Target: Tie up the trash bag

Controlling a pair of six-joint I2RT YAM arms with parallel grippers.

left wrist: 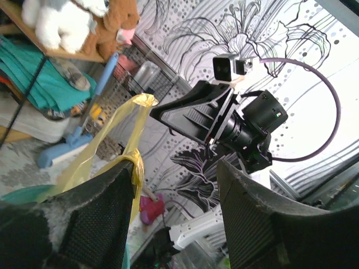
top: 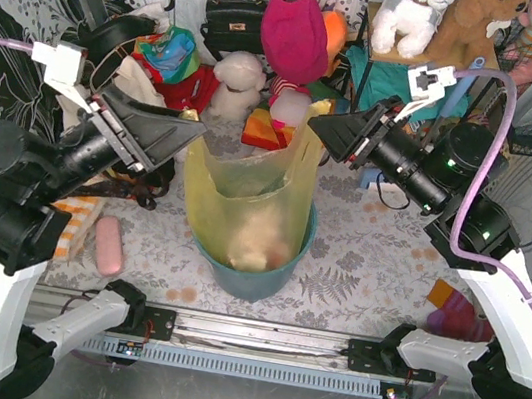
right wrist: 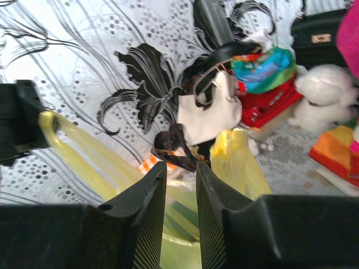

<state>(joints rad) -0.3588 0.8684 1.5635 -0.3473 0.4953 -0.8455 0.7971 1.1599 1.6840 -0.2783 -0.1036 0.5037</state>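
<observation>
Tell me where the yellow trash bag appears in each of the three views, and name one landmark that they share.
Top external: trash bag at centre, standing up out of the teal bucket.
Left wrist: trash bag at lower left, a yellow strip rising to the middle.
Right wrist: trash bag along the bottom, left to centre-right.
Shared landmark: the right end effector, beside the bag in all three.

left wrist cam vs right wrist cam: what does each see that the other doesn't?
Left wrist only: the right arm's black tool, white and brown plush toys on a wooden shelf, a blue long-handled brush.
Right wrist only: a cream fabric tote bag, a black leather handbag.
Both: the thin translucent yellow plastic trash bag with its handles up, and the black-and-white floral backdrop.
</observation>
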